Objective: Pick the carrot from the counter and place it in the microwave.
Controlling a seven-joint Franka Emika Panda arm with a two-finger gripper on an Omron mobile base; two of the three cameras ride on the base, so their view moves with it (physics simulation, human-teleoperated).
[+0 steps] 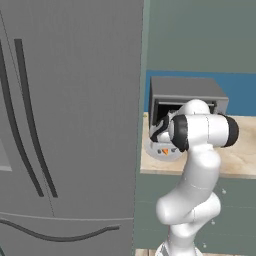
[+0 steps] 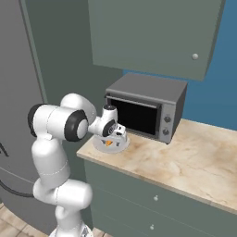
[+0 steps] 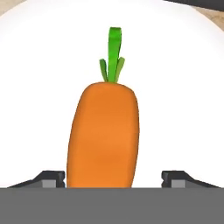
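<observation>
Straddling the carrot [image 3: 104, 135], the gripper [image 3: 113, 177] has its fingertips [image 3: 51, 177] apart on either side, not yet touching — jaws open. The carrot's long axis runs straight ahead from the hand, leafy end farthest, on a white plate [image 3: 183, 87] — gripping across its width looks right.

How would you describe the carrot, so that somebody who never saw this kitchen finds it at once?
Find the grey box oven on the tan counter. In front of its left end lies a white plate, and on it the carrot. It is small, bright orange, with a green top, the only colourful thing there.
</observation>
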